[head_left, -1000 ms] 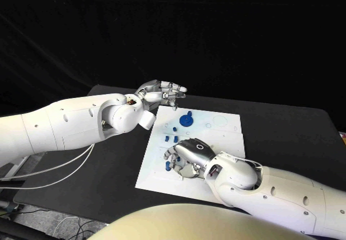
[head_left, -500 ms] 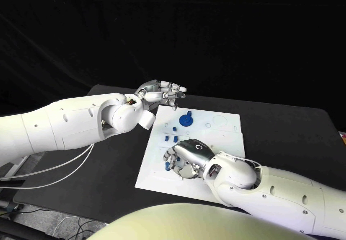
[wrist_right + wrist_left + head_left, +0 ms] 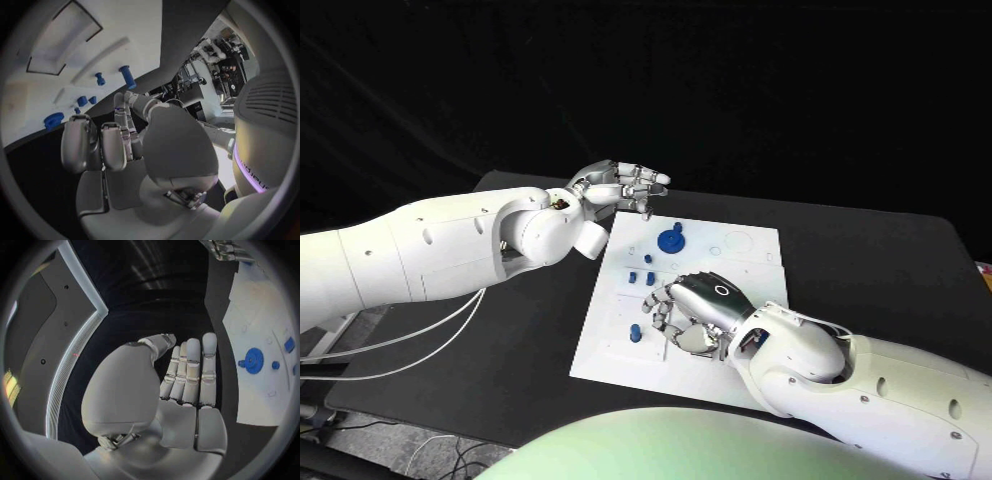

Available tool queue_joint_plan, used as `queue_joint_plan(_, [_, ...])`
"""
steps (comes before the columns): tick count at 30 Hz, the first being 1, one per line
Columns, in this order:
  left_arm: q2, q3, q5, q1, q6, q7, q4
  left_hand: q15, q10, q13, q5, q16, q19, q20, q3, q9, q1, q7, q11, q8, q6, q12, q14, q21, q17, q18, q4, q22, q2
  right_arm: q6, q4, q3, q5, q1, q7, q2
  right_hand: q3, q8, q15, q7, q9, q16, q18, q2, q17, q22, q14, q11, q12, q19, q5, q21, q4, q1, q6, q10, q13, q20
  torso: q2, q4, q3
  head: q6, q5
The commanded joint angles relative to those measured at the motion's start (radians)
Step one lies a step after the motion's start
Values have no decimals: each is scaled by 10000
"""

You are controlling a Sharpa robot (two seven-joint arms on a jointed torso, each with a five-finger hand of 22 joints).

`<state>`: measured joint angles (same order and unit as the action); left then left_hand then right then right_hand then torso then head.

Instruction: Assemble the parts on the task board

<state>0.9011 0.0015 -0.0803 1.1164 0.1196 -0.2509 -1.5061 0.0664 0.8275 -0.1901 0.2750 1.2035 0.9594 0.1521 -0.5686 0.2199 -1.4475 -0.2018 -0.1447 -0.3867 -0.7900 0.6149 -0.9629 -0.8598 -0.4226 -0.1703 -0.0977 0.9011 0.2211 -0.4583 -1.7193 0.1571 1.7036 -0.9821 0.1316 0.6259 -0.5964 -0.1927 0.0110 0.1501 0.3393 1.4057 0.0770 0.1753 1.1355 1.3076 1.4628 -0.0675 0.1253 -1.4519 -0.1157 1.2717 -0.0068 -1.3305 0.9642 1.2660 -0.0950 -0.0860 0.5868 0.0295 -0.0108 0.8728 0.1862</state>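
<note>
The white task board [image 3: 733,262] lies mid-table. A blue gear [image 3: 672,241] sits near its far edge, and small blue parts [image 3: 648,263] stand beside it. Another blue part [image 3: 635,331] lies at the board's left edge. My right hand [image 3: 697,312] hovers over the board's near half with its fingers half curled downward; the right wrist view shows nothing in the right hand [image 3: 119,145], and blue pegs [image 3: 127,76] stand on the board [image 3: 94,30] beyond its fingertips. My left hand [image 3: 620,187] hangs above the board's far left corner, holding nothing. The left wrist view shows the left hand [image 3: 187,375] with fingers straight and the gear [image 3: 254,360] off to its side.
The black table [image 3: 877,270] stretches around the board, with bare surface to its right and left. My left forearm [image 3: 459,245] crosses the table's left side. White cables [image 3: 430,335] hang below it.
My right hand has shifted right toward the board's right edge, uncovering the blue part at the left edge. The left hand has barely moved.
</note>
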Motion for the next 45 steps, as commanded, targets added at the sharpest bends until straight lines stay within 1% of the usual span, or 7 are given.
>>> queue_joint_plan(1, [2,8,-17,-3,-110,-56,-16,17,-76,9,29,69,-31,58,-21,-16,99,-107,-3,-57,72,30,16,-14,-11,-147,24,7,-8,-607,-304,-34,-235,-110,-92,320,17,46,-15,-13,-12,68,-124,63,21,958,310,-21,-13,-37,-5,6,34,101,-50,86,-35,-51,-11,16,2,-2,-91])
queue_joint_plan(7, [60,7,-18,-11,-119,-82,-49,19,-94,13,26,70,-31,59,-17,-17,106,-108,-7,-63,80,29,17,-15,-12,-146,28,7,2,-487,-587,-71,-2699,-664,-1,1389,481,-51,18,28,45,248,-161,294,359,1093,385,28,350,-122,-616,195,521,789,-148,676,-461,-40,-35,21,42,-2,-386])
queue_joint_plan(12, [91,5,-17,-14,-96,-131,-71,27,-98,15,22,69,-35,65,-3,-19,147,-108,-11,-75,85,42,21,-10,-13,-143,6,5,6,260,-621,-76,-4691,-1109,109,2505,1562,-1043,276,-278,624,497,-283,269,819,1465,478,360,2671,-359,-1022,777,1128,1345,-328,1072,-2699,198,-97,86,69,-2,-790])
queue_joint_plan(17, [92,2,-11,-38,-77,-180,-106,24,-73,14,25,69,-43,70,-9,-10,182,-77,7,-119,47,73,26,0,-16,-144,-20,-1,-29,746,-836,-52,-5401,-1174,338,3340,2194,-2370,298,-350,1463,861,-412,109,1634,1859,632,374,9890,-599,-1054,1382,1843,1279,-976,906,-10130,226,-173,166,68,-2,-1099])
queue_joint_plan(24, [99,-2,-6,-70,-58,-219,-151,19,-61,13,25,69,-46,70,-11,-5,194,-58,19,-142,25,87,29,5,-17,-145,-28,-4,-40,984,-1397,3,-4907,-951,1286,4154,2862,-2794,276,-369,1735,1190,-508,437,2581,2103,777,355,12230,-766,-963,1822,2406,1517,-1230,1737,-12515,202,-273,255,111,-2,-1460])
queue_joint_plan(31, [122,-5,-4,-83,-41,-222,-212,19,-61,13,25,69,-46,70,-11,-5,194,-58,19,-142,25,87,29,5,-17,-145,-28,-4,-40,902,-1859,81,-3693,-590,2596,4649,3779,-2974,309,-434,1823,1322,-585,434,3004,2276,840,402,12814,-895,-792,2170,2926,1493,-1204,2016,-13138,229,-316,311,149,-2,-1523])
queue_joint_plan(45, [136,-7,-3,-88,-66,-205,-254,8,-50,15,26,72,-48,66,-11,-2,201,-42,34,-163,15,102,29,10,-20,-149,-26,-8,-36,634,-1960,112,-2642,-106,3403,4340,4408,-3045,318,-455,1840,1359,-608,161,3127,2331,856,420,12979,-932,-855,2272,2973,1479,-1164,2105,-13333,238,-313,302,155,-2,-1495])
